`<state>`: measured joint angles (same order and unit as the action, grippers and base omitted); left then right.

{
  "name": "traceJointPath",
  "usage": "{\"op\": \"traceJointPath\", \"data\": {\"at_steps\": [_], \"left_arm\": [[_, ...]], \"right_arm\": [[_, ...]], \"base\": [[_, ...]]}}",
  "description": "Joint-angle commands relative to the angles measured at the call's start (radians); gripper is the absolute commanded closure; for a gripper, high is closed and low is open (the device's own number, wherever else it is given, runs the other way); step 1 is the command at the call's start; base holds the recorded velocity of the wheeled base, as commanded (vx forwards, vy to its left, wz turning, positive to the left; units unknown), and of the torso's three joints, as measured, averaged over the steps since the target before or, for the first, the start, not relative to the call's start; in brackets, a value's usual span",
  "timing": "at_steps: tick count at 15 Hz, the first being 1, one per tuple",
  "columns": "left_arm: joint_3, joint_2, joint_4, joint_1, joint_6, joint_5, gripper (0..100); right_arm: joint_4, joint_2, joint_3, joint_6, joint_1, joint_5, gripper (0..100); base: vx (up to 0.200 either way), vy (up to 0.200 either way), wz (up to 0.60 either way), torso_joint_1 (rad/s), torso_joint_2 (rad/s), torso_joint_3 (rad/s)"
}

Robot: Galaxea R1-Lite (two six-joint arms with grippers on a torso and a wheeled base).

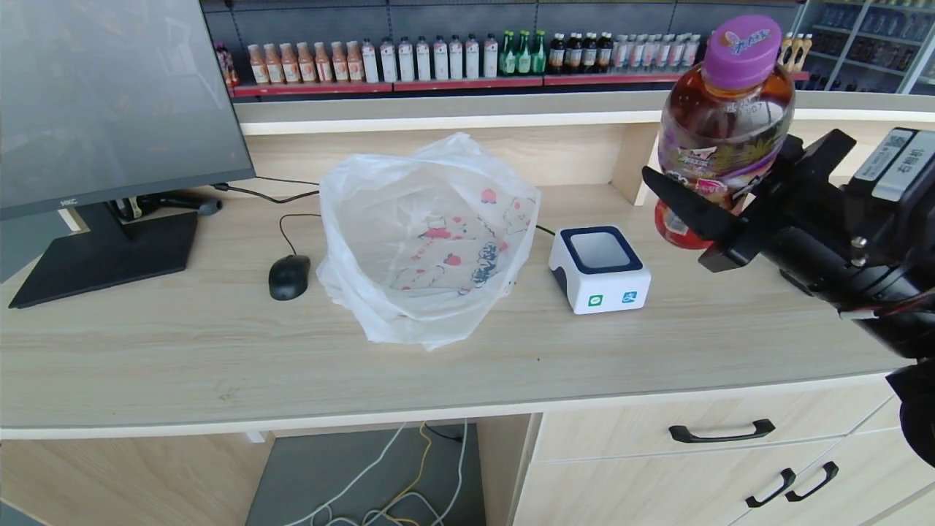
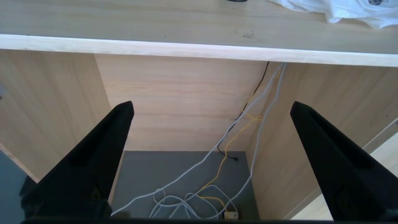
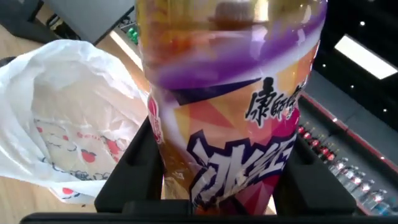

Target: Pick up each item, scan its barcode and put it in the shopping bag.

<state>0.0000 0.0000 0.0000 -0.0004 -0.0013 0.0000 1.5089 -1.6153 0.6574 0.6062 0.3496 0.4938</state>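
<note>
Wooden checkout counter [image 1: 219, 351] in a shop, seen from above, with drawers [image 1: 723, 431] below on the right. Nearest, the left gripper [image 2: 211, 155] hangs low before the counter's front edge, facing loose cables [image 2: 205, 193] in the recess beneath; its jaws are spread wide and hold nothing.

On the counter, a white plastic bag [image 1: 427, 234] stands open at the middle. A black mouse [image 1: 289, 277] lies just to its left, and a small white scanner [image 1: 599, 269] with a dark window on top sits just to its right.

At the right, the right gripper [image 1: 745, 183] is clamped on the lower body of a bottle [image 1: 723, 124] of amber drink with a purple cap, held upright in the air, above and to the right of the scanner.

It appears the bottle is picked up and scanning is in hand. Next, the barcode, whose place cannot be made out, must face the scanner's window.

Farther back stand a monitor [image 1: 109, 95] and shelves of bottles [image 1: 438, 58].
</note>
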Motion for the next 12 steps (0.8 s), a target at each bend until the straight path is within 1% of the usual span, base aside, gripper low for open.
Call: {"op": "traceJointPath", "data": {"at_steps": [1, 3, 6, 7, 9, 10, 12], "left_arm": [[0.0, 0.0, 0.0, 0.0, 0.0, 0.0, 0], [0.0, 0.0, 0.0, 0.0, 0.0, 0.0, 0], [0.0, 0.0, 0.0, 0.0, 0.001, 0.0, 0], [0.0, 0.0, 0.0, -0.001, 0.0, 0.0, 0], [0.0, 0.0, 0.0, 0.0, 0.0, 0.0, 0], [0.0, 0.0, 0.0, 0.0, 0.0, 0.0, 0], [0.0, 0.0, 0.0, 0.0, 0.0, 0.0, 0]], "right_arm": [[0.004, 0.08, -0.14, -0.109, 0.083, -0.074, 100], [-0.004, 0.104, -0.151, -0.164, 0.091, -0.081, 100], [-0.009, 0.117, -0.133, -0.387, 0.081, -0.133, 100], [-0.009, 0.12, -0.124, -0.447, 0.08, -0.167, 100], [-0.009, 0.118, -0.111, -0.508, 0.078, -0.297, 100], [-0.009, 0.117, -0.133, -0.546, 0.078, -0.356, 100], [-0.009, 0.095, -0.142, -0.575, 0.072, -0.405, 100]], "base": [[0.0, 0.0, 0.0, 0.0, 0.0, 0.0], [0.0, 0.0, 0.0, 0.0, 0.0, 0.0], [0.0, 0.0, 0.0, 0.0, 0.0, 0.0], [0.0, 0.0, 0.0, 0.0, 0.0, 0.0], [0.0, 0.0, 0.0, 0.0, 0.0, 0.0], [0.0, 0.0, 0.0, 0.0, 0.0, 0.0], [0.0, 0.0, 0.0, 0.0, 0.0, 0.0]]}}
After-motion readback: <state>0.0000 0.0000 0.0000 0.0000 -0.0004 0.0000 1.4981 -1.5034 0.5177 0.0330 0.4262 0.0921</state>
